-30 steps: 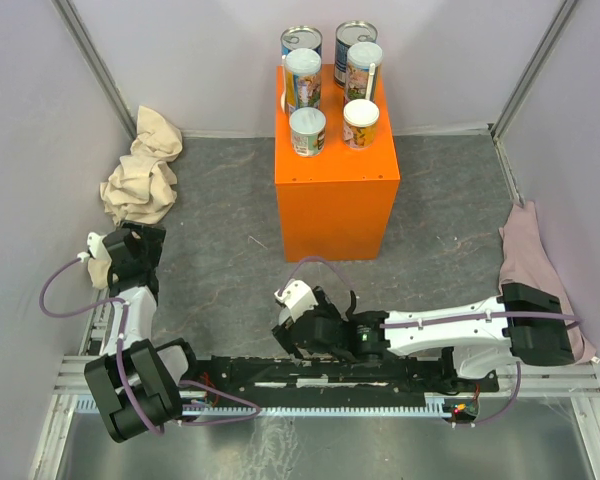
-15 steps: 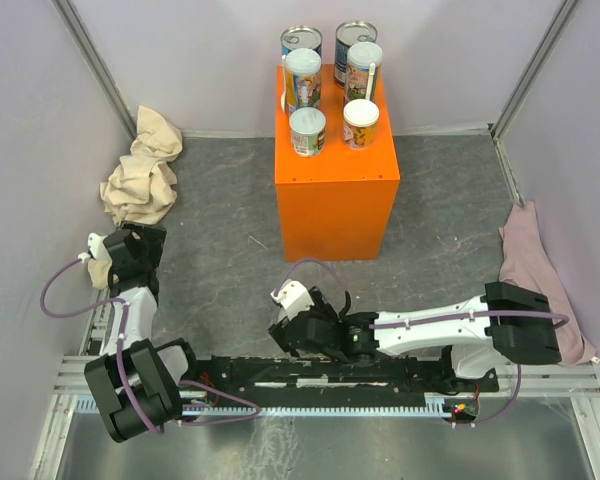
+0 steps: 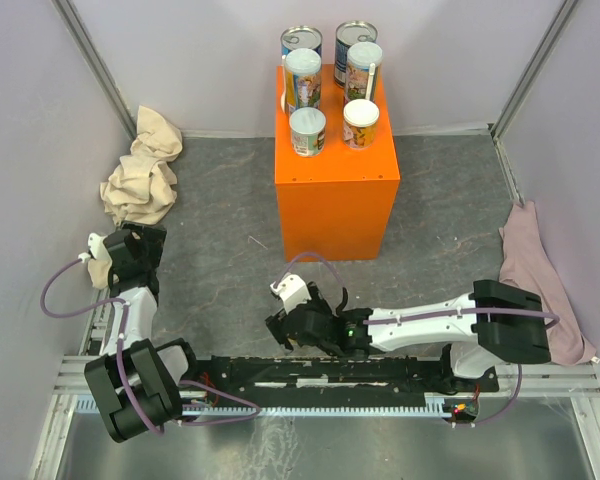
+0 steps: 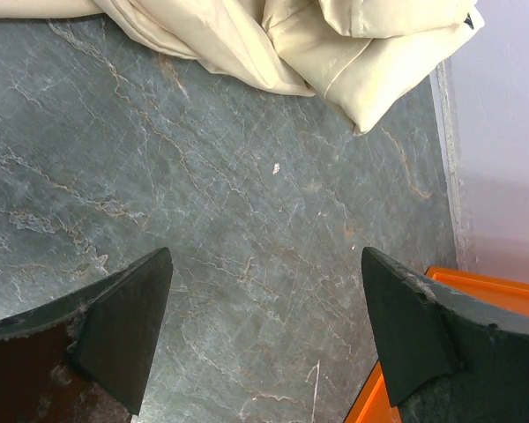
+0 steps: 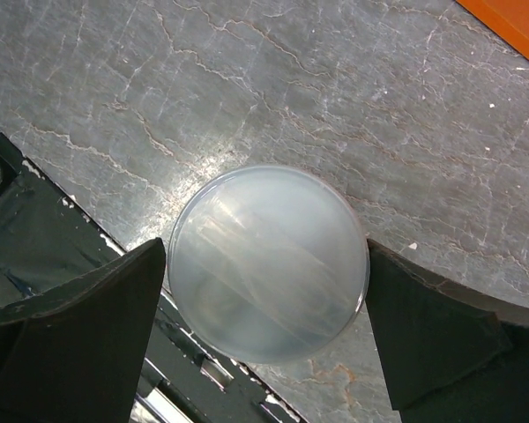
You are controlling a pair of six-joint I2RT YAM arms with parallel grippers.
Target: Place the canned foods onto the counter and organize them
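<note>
Several canned foods stand upright in rows on top of the orange counter. One more can, seen by its pale round lid, stands on the grey floor beside the black rail. My right gripper is lowered over it, a finger close on each side, jaws wide; contact does not show. From above, the right gripper hides this can. My left gripper hangs open over bare floor at the left, holding nothing.
A crumpled beige cloth lies against the left wall, just beyond the left gripper. A pink cloth lies along the right wall. The black rail runs across the near edge. The counter's corner shows in the left wrist view.
My right arm has shifted a little to the left along the rail, bringing its gripper over the can. The left arm and the cans on the counter have not moved.
</note>
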